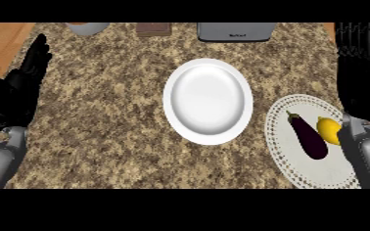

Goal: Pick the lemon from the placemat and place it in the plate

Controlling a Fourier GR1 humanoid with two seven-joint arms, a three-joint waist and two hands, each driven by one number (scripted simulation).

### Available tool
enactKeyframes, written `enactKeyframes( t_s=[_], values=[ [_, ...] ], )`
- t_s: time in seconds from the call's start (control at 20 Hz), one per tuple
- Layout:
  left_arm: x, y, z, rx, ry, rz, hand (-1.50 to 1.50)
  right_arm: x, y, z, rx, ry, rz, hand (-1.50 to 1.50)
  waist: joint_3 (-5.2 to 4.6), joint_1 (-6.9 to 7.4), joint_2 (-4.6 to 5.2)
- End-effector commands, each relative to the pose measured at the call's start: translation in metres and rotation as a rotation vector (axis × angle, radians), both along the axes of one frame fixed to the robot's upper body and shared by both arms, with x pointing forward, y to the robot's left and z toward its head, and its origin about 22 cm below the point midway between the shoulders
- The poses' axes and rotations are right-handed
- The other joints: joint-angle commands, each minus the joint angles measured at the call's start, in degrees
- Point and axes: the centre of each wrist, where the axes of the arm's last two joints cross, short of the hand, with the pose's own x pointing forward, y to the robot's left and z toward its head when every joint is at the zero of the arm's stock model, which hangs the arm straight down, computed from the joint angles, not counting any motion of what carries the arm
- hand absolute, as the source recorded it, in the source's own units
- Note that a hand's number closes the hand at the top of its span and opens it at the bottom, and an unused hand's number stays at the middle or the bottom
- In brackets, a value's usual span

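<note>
Left forearm (9, 151): it is coming in at the lower left corner of the frame, grey.
Right forearm (356, 144): it is showing at the lower right edge, grey, just beside the lemon and partly covering the placemat's right side.
Placemat (285, 164): it is lying at the lower right, round and white with a lace-like border, on the counter.
Eggplant (309, 136): it is lying on the placemat, dark purple, stem end pointing to the upper left.
Lemon (329, 129): it is sitting on the placemat, just right of the eggplant, near the right edge of the frame; no hand is holding it.
Plate (208, 101): it is standing in the centre of the frame, white, with nothing on it, left of the placemat and apart from it.
Left hand (25, 80): it is resting at the left edge, fingers straight and pointing up, holding nothing.
Right hand (353, 66): it is showing at the right edge, above the lemon, black; I cannot tell how far it is open.
Counter (108, 127): it is speckled brown stone, with a grey pot (88, 27), a brown block (153, 29) and a grey appliance (236, 31) along the top edge.
</note>
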Motion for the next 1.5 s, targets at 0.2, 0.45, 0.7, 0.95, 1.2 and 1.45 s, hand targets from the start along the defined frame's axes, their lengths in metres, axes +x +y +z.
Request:
enactKeyframes(
  t_s=[0.2,0.45,0.7,0.95,1.2,1.45],
  values=[
    [-0.019,-0.008,-0.053,-0.148,0.056,-0.076,0.0,-0.014,-0.028,-0.088,0.045,0.56,0.168,1.5,0.51,1.44,0.97],
    [-0.042,-0.028,-0.106,-0.233,0.131,-0.114,0.0,-0.029,-0.054,-0.134,-0.099,0.424,-0.21,-1.5,0.63,0.72,0.86],
    [-0.034,0.004,-0.12,-0.232,0.132,-0.133,0.0,-0.075,-0.063,-0.191,-0.15,0.333,-0.114,-1.5,0.59,0.45,0.39],
    [-0.054,0.0,-0.125,-0.229,0.123,-0.141,0.0,-0.091,-0.101,-0.172,-0.246,0.291,-0.269,-1.5,0.58,0.68,0.2],
    [-0.045,0.006,-0.116,-0.209,0.136,-0.153,0.0,-0.109,-0.125,-0.147,-0.397,0.348,-0.4,-1.5,0.54,0.67,0.16],
    [-0.053,0.007,-0.127,-0.231,0.155,-0.141,0.0,-0.129,-0.156,-0.122,-0.653,0.559,-0.384,-1.5,0.48,0.7,0.19]
  ],
)
